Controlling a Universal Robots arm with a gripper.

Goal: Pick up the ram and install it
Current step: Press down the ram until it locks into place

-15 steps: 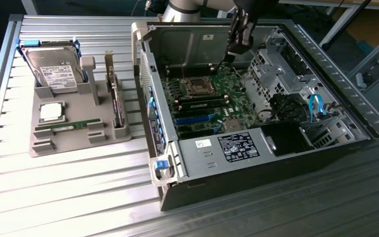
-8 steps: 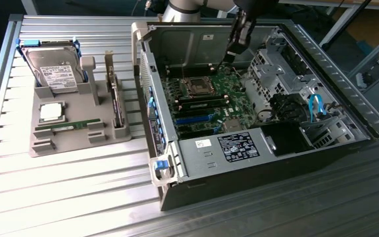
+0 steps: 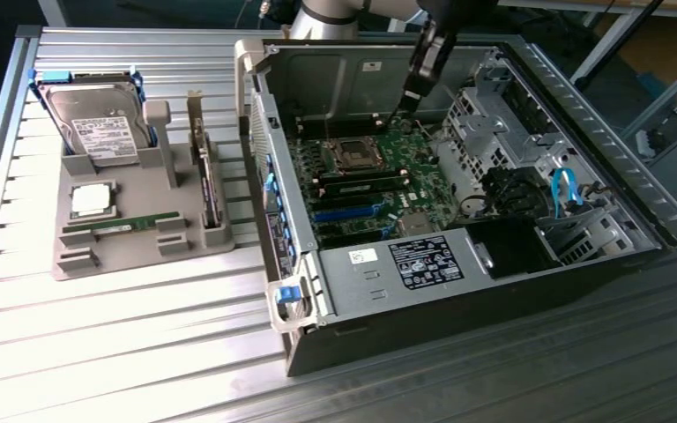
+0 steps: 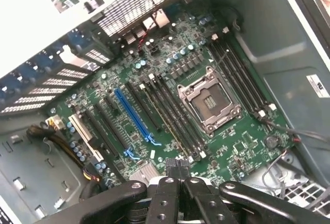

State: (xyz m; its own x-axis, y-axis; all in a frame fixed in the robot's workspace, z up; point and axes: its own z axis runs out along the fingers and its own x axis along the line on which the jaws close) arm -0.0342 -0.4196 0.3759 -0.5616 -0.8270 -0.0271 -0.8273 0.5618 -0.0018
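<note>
The ram (image 3: 121,226) is a thin green stick lying in a slot at the front of the grey holder (image 3: 138,251), on the exterior view's left. It is far from my gripper (image 3: 414,104), which hangs inside the open computer case (image 3: 468,264) over the back of the green motherboard (image 3: 374,189). In the wrist view my gripper (image 4: 176,176) is shut, its black fingertips pressed together with nothing between them. It is over the board's edge near the long black memory slots (image 4: 170,116) and the empty processor socket (image 4: 209,100).
The holder also carries a silver-labelled hard drive (image 3: 98,123), a square processor chip (image 3: 92,199) and an upright card (image 3: 205,176). Case walls, a drive cage (image 3: 479,123), the power supply (image 3: 427,260) and cables (image 3: 564,189) crowd the case. The ribbed metal table (image 3: 103,352) lies around both.
</note>
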